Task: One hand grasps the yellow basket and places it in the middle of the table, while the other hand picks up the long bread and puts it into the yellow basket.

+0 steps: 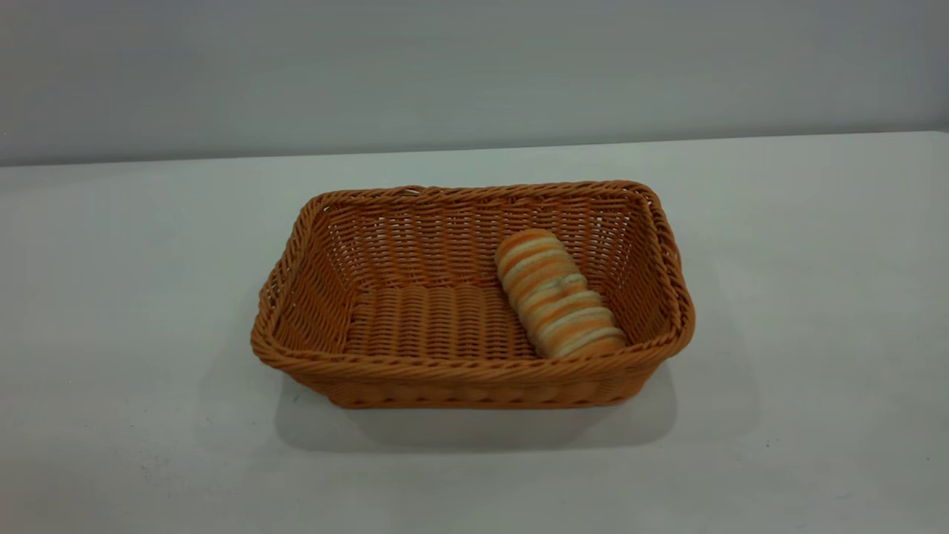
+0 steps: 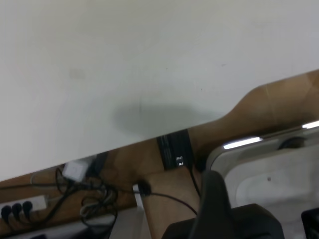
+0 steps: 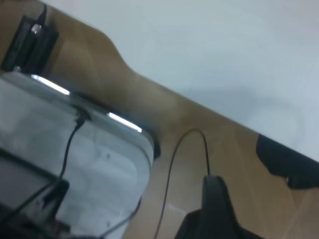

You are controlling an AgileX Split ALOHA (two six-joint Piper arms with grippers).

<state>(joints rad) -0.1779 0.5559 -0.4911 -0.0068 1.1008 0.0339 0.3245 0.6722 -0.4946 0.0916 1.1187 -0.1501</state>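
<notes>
Long bread (image 1: pixel 557 294) inside yellow basket (image 1: pixel 415 369).

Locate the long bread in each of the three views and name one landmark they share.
Exterior view: the long bread lies inside the yellow basket, toward its right end.
Left wrist view: not in it.
Right wrist view: not in it.
Shared landmark: the white table, whose edge also shows in both wrist views.

The yellow basket (image 1: pixel 445 326), a shallow rectangular orange-tan wicker tray with a braided rim, stands upright near the middle of the white worktop (image 1: pixel 815 297). The long bread (image 1: pixel 557 294), striped golden-orange and cream, lies inside at its right end, angled diagonally.
</notes>
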